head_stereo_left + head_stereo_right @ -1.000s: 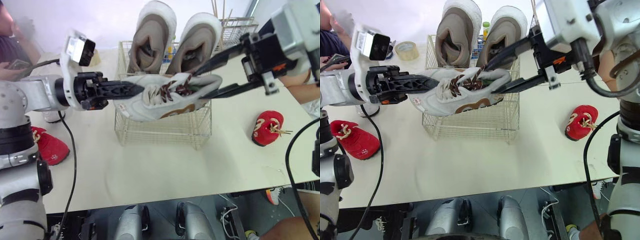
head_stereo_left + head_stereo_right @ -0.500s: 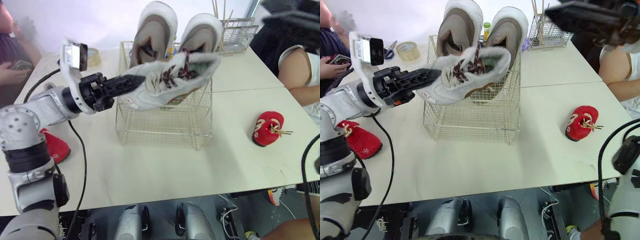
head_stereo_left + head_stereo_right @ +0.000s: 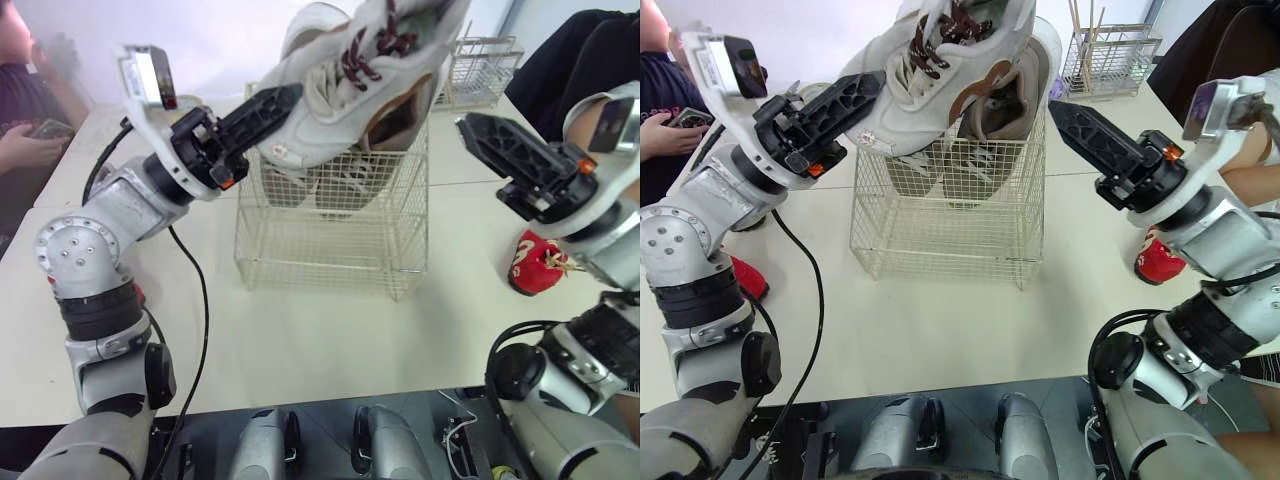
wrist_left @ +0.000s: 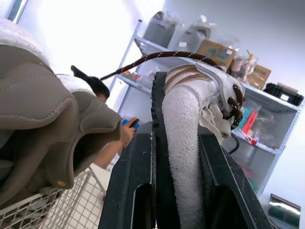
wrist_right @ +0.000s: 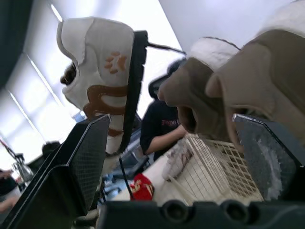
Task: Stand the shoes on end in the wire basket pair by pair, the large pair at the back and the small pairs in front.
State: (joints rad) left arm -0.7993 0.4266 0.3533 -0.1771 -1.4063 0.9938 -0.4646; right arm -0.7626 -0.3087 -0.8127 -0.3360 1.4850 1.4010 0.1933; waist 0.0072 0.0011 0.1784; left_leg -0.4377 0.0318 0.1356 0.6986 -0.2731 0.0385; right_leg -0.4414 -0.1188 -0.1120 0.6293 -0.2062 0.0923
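Inspection finding: the task is standing part done. The large tan pair point(image 3: 1022, 95) is standing on end at the back of the wire basket point(image 3: 330, 240), so that stage is reading as complete.

The left claw point(image 3: 285, 100) is clamping the toe end of a white sneaker point(image 3: 350, 70) with brown laces. It is holding the sneaker in the air above the basket, tilted with the heel raised, so the shoe is not yet inside. The right claw point(image 3: 1070, 120) is hanging spread and empty just to the right of the basket, touching nothing.

Pale shapes are showing low behind the mesh. They are probably the lower parts of the tan pair, though I cannot be certain no other shoe is sitting there.

On the table point(image 3: 300, 340), one small red shoe point(image 3: 535, 268) is lying to the right, partly behind the right arm. Another red shoe point(image 3: 745, 278) is peeking out behind the left arm. Both are waiting to be placed, so in my judgement more than half the work is remaining.
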